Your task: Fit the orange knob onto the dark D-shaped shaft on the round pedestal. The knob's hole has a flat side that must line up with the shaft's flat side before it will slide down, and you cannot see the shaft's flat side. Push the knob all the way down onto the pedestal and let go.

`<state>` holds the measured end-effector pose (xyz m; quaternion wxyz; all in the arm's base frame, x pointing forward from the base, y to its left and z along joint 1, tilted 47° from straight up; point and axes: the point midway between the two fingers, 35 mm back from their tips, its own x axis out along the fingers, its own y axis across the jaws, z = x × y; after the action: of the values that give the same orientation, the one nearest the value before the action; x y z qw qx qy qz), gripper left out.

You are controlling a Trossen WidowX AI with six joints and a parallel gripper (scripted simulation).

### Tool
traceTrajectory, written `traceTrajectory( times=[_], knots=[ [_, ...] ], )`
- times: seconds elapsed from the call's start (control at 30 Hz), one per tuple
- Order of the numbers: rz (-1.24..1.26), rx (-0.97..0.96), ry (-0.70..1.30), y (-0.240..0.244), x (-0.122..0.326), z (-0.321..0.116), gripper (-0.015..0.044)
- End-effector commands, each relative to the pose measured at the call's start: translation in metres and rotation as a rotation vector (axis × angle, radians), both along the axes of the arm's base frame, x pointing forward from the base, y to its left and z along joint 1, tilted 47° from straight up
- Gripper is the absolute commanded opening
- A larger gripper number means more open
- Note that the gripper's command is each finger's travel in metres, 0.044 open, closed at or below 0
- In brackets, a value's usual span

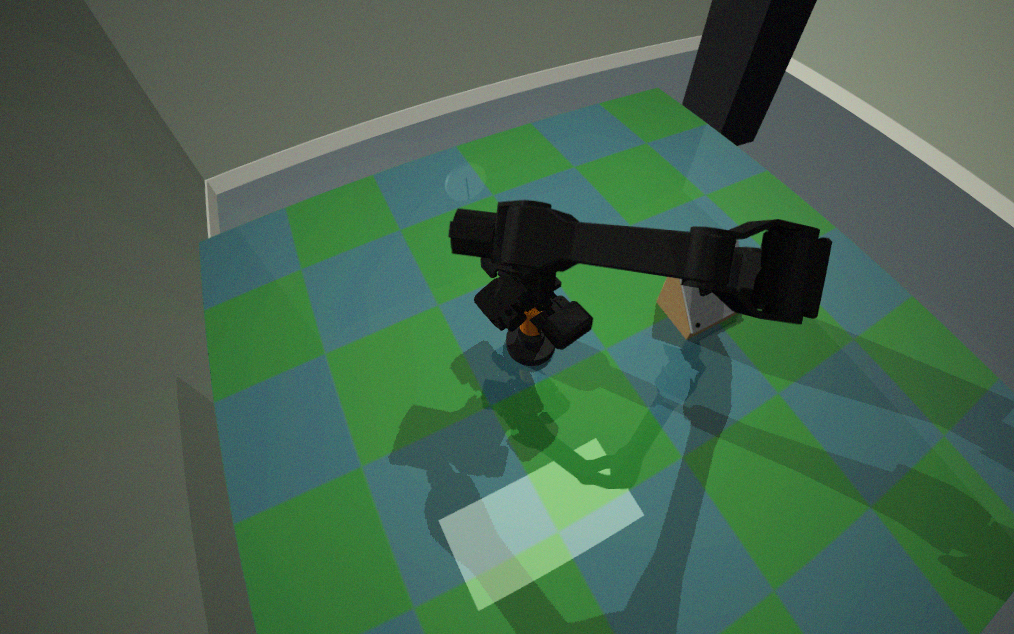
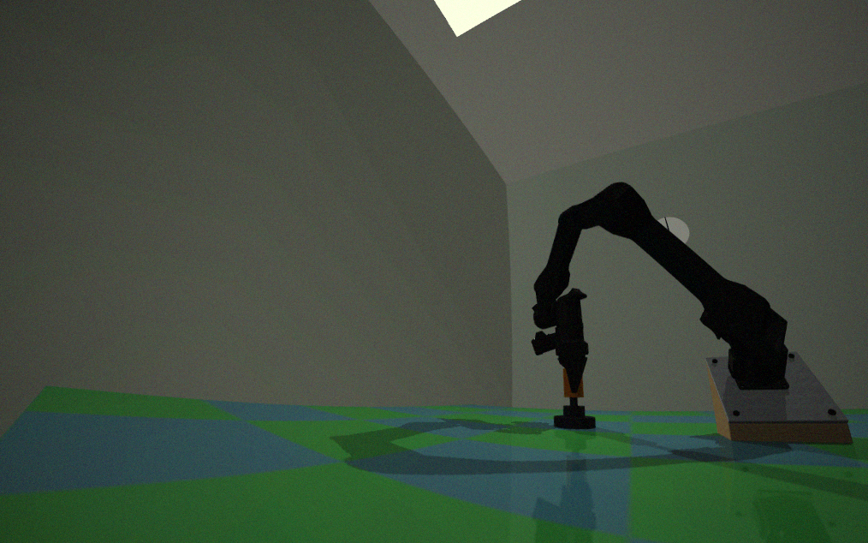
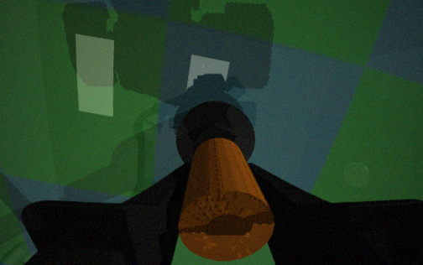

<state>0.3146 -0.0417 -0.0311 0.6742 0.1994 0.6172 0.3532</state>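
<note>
My gripper [image 1: 532,319] [image 2: 574,385] [image 3: 218,168] points down and is shut on the orange knob [image 1: 529,324] [image 2: 567,388] [image 3: 222,180], one finger on each side. The knob is upright above the round dark pedestal [image 1: 529,356] [image 2: 573,421] [image 3: 213,115]. In the exterior view the knob's lower end is level with the top of the shaft [image 2: 573,401], and a length of shaft shows below it. I cannot tell whether the shaft's tip is in the hole. In the wrist view the knob's near end shows a dark D-shaped hole, its flat edge toward the image bottom. The shaft's flat side is hidden.
The arm's base stands on a wedge-shaped mount [image 1: 705,312] [image 2: 781,403], right of the pedestal in the top and exterior views. A dark post [image 1: 736,74] stands at the back right of the top view. Arm shadows and a bright light patch lie across the green and blue checkered surface [image 1: 299,530].
</note>
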Motion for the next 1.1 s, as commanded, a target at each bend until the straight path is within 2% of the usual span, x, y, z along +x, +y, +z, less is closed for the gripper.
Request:
traceTrajectory(
  times=[0.0,0.3,0.53,1.07],
  knots=[
    [-0.003,0.0,-0.004,0.0002,0.001,0.0004,0.0],
    [0.003,0.0,-0.01,-0.0021,0.0031,0.0047,0.0],
    [0.142,0.002,-0.155,-0.0028,0.0037,0.0043,0.0],
    [0.142,0.002,-0.155,0.0,0.0018,0.0004,0.0]
  ],
)
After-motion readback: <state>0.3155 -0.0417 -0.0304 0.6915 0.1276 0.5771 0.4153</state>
